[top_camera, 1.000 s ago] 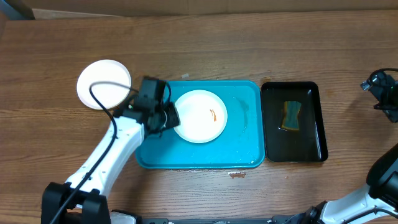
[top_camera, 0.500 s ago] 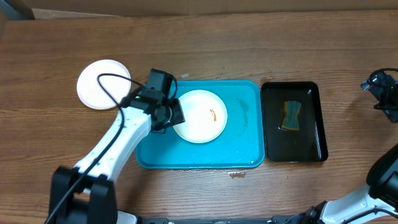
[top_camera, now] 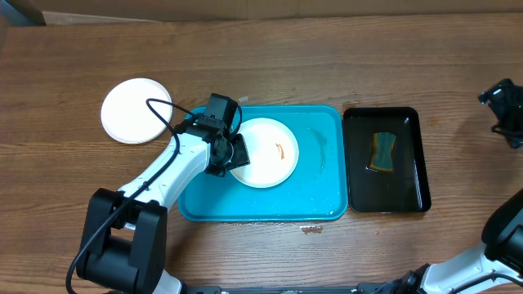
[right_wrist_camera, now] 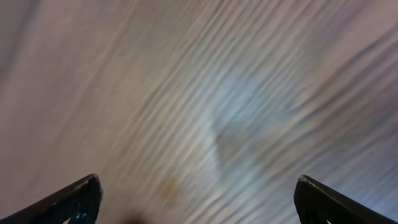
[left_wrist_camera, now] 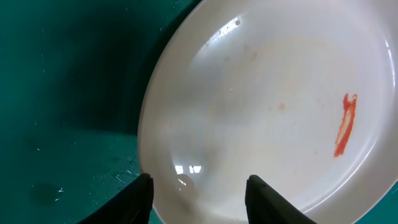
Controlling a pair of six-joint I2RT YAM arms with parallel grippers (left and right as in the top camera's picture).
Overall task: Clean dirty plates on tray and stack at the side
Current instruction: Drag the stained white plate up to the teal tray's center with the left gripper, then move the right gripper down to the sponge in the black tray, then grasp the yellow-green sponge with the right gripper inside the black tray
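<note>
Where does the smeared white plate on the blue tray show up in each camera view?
Overhead: the smeared plate lies near the centre of the blue tray.
Left wrist: it fills most of the picture, from the centre to the right edge.
Right wrist: not in it; only the blurred table shows.
Shared landmark: the orange-red smear, right of the plate's centre in overhead, near the right edge in left wrist.

Glossy plastic and smooth white ware on matt wood
The surface (top_camera: 327, 57) is seen as grained, matt brown wood; the turquoise tray (top_camera: 319, 189) is rendered in smooth, shiny plastic flecked with droplets; the white plate (left_wrist_camera: 267, 93) on it is shown smooth and glossy, with bright highlights; the black tray (top_camera: 409, 184) is likewise glossy
</note>
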